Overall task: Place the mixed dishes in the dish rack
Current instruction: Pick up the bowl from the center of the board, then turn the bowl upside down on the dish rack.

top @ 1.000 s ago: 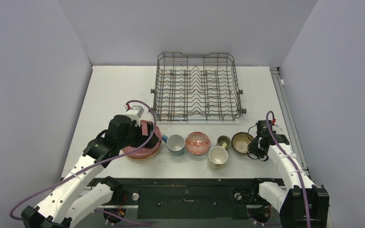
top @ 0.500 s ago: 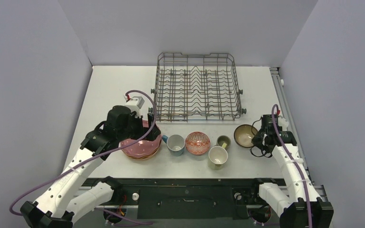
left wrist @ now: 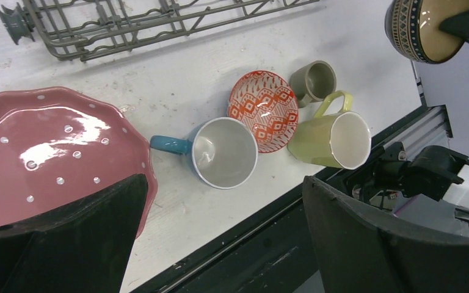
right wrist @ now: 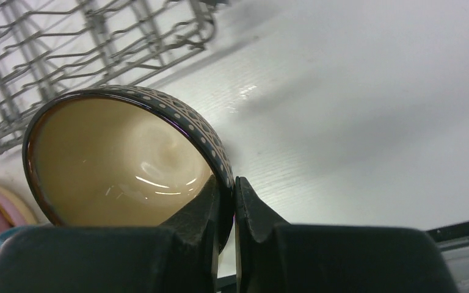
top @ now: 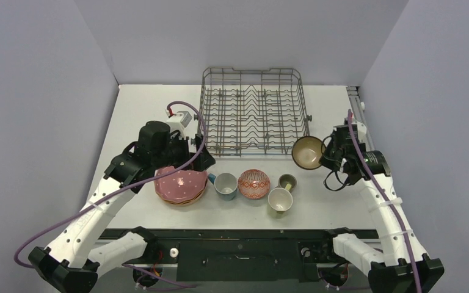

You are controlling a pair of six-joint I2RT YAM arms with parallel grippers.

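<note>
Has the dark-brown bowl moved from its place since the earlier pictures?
Yes. The dark-brown bowl, pinched by the right hand, has risen from beside the small olive mug toward the near right corner of the dish rack.

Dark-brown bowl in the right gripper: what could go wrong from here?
The right gripper pinches the dark-brown bowl only at its rim, tilted in the air; it may swing or slip out. It hangs close to the dish rack corner, so it could strike the wires on entry.

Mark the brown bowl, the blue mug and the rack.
brown bowl [top: 308, 152]: top view, inner bottom.
blue mug [left wrist: 225, 152]: left wrist view, inner floor.
rack [top: 251, 113]: top view, centre tines.
</note>
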